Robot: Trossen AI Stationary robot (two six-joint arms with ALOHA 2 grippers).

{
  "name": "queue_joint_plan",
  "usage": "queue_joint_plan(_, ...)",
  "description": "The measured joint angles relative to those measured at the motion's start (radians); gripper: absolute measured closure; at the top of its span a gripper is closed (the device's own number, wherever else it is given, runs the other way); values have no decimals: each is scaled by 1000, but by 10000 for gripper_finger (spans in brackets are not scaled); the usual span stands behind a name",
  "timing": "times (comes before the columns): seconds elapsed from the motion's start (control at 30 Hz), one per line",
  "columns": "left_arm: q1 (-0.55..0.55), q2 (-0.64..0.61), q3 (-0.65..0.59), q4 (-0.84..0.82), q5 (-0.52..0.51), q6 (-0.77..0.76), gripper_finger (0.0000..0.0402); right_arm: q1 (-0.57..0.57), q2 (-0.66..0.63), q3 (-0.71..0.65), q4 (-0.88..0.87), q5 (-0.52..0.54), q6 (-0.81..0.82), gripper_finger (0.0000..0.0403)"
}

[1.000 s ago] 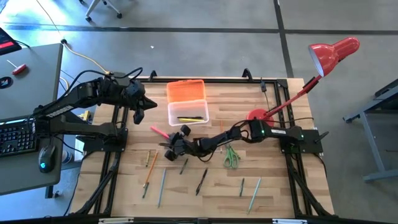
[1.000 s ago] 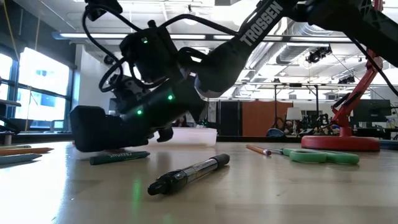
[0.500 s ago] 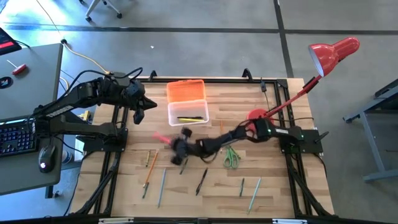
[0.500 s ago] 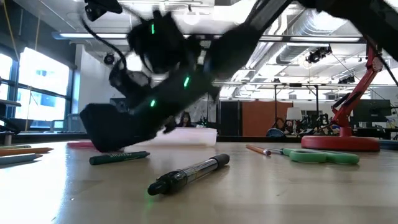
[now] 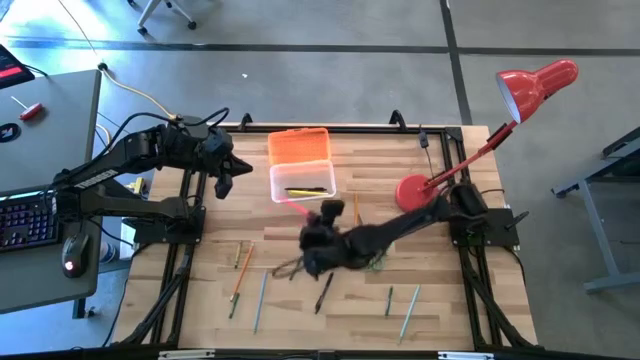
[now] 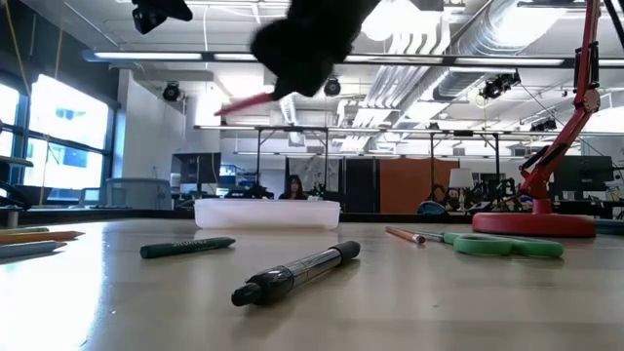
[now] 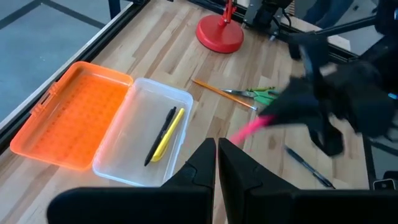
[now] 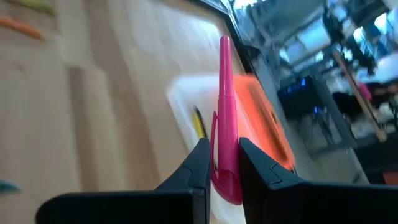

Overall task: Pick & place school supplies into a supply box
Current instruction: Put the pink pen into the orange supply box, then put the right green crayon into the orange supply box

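1. While the left arm waits at the table's far-left corner, the right gripper (image 5: 312, 222) hangs in the air near the table's middle, its fingers (image 8: 198, 163) clamped on a pink marker (image 8: 224, 112).
2. Seen from above, the marker's free end points toward the box (image 5: 303, 181) and reaches over its near wall.
3. At table height the marker (image 6: 244, 101) shows well above the wood, slanting out of the dark gripper.
4. Box and lid (image 5: 298, 145) lie open side by side at the far middle; inside the clear tray rest a yellow pencil (image 7: 167, 134) and a black pen (image 7: 161, 134).
5. Left gripper (image 7: 217, 147) hovers off the table by the box's left, jaws all but touching, holding nothing.
6. Green scissors (image 6: 502, 242) lie under the right arm, and an orange pencil (image 7: 218, 93) between the box and the lamp (image 5: 412, 190).
7. Closest to the low camera lie a black marker (image 6: 297, 272) and a green one (image 6: 187, 248).
8. More pens and pencils are scattered along the near side; two (image 5: 407, 309) lie right of centre.
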State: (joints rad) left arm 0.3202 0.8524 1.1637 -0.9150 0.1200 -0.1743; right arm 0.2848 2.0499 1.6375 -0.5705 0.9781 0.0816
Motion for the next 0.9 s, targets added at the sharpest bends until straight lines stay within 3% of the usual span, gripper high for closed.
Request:
queue_joint_plan(0.2,0,0,0,0,1,-40,350,-154,22,-4,-73,-142,-48,372)
queue_joint_plan(0.47,0,0,0,0,6,-40,350,-319,35,-1,-15,-498,-87,370)
queue_joint_plan(0.57,0,0,0,0,5,-41,350,-361,35,0,4,-576,-83,343)
queue_joint_plan(0.73,0,0,0,0,1,-41,350,-414,43,0,16,-620,-87,294)
queue_joint_plan(0.9,0,0,0,0,2,-41,350,-444,40,0,12,-606,-76,276)
